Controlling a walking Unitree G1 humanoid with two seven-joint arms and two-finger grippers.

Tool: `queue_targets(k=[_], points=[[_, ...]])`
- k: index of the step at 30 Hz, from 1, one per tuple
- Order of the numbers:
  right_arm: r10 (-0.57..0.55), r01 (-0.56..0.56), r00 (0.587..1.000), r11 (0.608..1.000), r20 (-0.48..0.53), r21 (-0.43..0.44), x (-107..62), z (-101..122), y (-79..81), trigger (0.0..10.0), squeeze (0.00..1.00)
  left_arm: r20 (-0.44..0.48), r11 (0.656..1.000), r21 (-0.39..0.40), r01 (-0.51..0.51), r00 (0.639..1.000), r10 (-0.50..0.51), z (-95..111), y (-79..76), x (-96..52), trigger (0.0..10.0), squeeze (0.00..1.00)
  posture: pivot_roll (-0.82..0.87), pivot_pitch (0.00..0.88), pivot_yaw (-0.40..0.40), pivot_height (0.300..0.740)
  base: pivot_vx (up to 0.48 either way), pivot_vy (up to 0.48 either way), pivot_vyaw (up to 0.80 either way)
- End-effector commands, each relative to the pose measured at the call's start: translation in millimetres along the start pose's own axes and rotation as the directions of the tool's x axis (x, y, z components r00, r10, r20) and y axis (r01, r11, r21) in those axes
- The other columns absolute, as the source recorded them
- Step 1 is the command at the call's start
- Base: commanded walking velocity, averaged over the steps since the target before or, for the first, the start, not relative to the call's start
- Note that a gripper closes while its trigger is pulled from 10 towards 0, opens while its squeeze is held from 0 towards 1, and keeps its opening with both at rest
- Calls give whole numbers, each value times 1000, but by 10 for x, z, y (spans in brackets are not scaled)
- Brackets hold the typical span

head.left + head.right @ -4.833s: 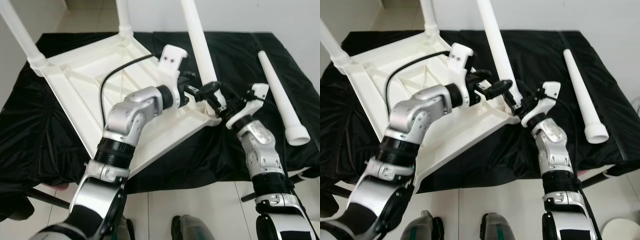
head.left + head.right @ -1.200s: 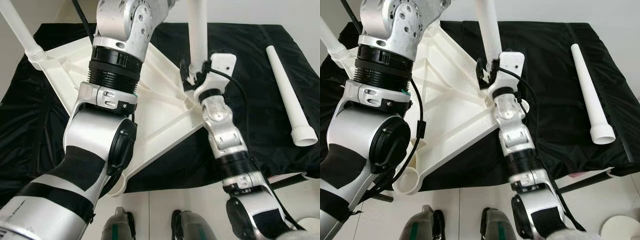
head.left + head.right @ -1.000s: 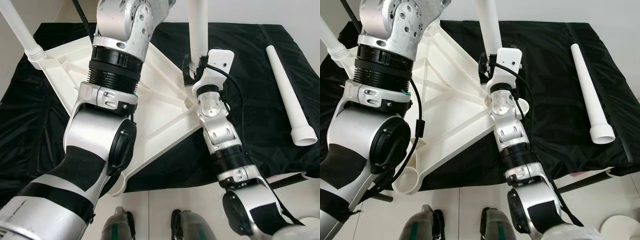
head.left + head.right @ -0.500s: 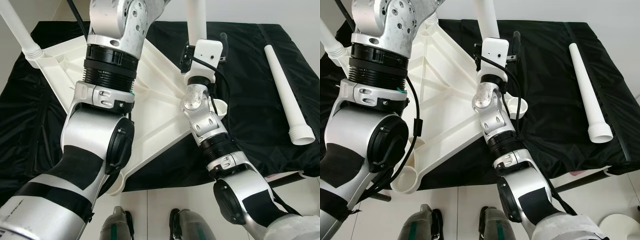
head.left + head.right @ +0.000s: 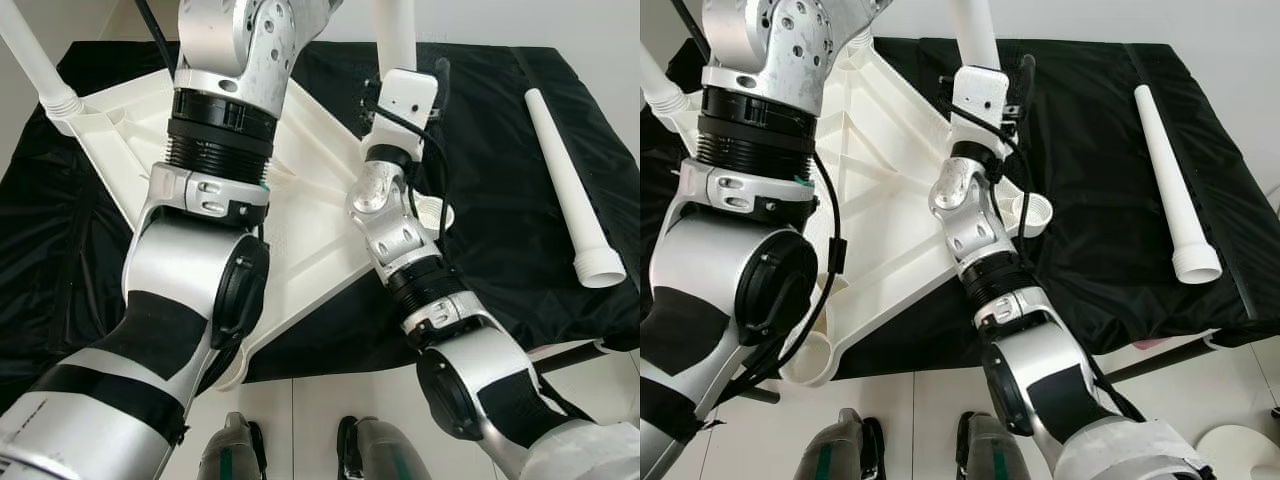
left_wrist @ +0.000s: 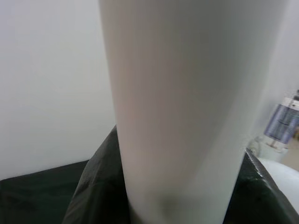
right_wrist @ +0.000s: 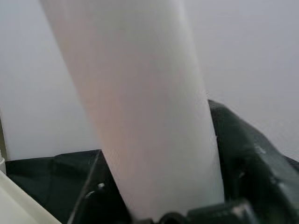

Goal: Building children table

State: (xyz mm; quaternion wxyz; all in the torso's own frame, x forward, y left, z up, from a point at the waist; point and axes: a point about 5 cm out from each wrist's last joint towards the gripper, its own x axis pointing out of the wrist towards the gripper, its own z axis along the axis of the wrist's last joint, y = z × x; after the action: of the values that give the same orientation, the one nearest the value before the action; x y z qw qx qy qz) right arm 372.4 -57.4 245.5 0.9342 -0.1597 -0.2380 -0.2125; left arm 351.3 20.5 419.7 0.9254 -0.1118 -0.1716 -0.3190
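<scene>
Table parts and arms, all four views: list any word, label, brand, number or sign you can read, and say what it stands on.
None can be read.
Tabletop: plain white ribbed plastic, no marks.
Fitted leg and loose leg: plain white.
Black cloth: no print.
Left arm and right arm: no label legible; a small green speck on the left arm's collar is too small to read.

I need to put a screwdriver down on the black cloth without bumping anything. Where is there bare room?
Bare cloth lies between the right tool at the upright leg and the loose leg, and beyond that loose leg toward the cloth's right edge. The left is crowded: the upturned tabletop and both arms cover it.
</scene>
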Motion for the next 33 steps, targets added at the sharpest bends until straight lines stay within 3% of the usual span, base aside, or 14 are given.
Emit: queue_targets(k=[1,4,12,13,14,15,20,25,26,32,33], points=[[-31,31,999,999,-15,12,22,13,-9,0,0,18,1000,16,-14,1000,13,71,-37,-4,10000,0,-132,91,-8,740,0,0,0],[-39,43,995,998,-94,41,29,-69,-15,0,0,21,1000,15,-14,1000,14,75,-47,-5,10000,0,-126,89,-14,740,0,0,0],[-117,125,984,991,-131,53,111,-98,-103,0,0,17,1000,1,15,1000,-15,65,-96,-4,10000,0,-126,81,-15,740,0,0,0],[-121,131,983,989,-142,64,123,-105,-114,3647,0,20,1000,-3,21,1000,-21,67,-106,-4,10000,35,-127,78,-13,740,0,0,0],[-121,131,983,989,-142,64,123,-105,-114,3647,0,20,1000,-3,21,1000,-21,67,-106,-4,10000,35,-127,78,-13,740,0,0,0],[-122,134,981,988,-149,75,134,-109,-121,10000,0,22,1000,-6,27,999,-27,69,-116,-3,10000,1000,-127,78,-13,740,0,0,0],[-109,124,983,988,-150,94,171,-106,-138,10000,0,36,997,-27,66,997,-65,78,-187,-4,10000,1000,-132,69,-11,740,0,0,0],[-112,125,984,988,-135,94,192,-98,-151,10000,0,33,997,1,71,997,-71,76,-249,13,10000,1000,-131,63,-10,740,0,0,0],[-117,131,983,987,-142,95,202,-110,-163,10000,0,30,998,4,63,998,-63,70,-251,16,10000,0,-131,63,-8,740,0,0,0],[-145,164,974,982,-175,96,266,-170,-241,10000,0,26,998,11,62,998,-62,54,-246,24,10000,0,-128,60,-4,740,0,0,0],[-135,156,973,982,-189,102,309,-201,-276,10000,0,20,993,-30,111,994,-110,16,-283,2,10000,0,-130,59,-3,740,0,0,0]])
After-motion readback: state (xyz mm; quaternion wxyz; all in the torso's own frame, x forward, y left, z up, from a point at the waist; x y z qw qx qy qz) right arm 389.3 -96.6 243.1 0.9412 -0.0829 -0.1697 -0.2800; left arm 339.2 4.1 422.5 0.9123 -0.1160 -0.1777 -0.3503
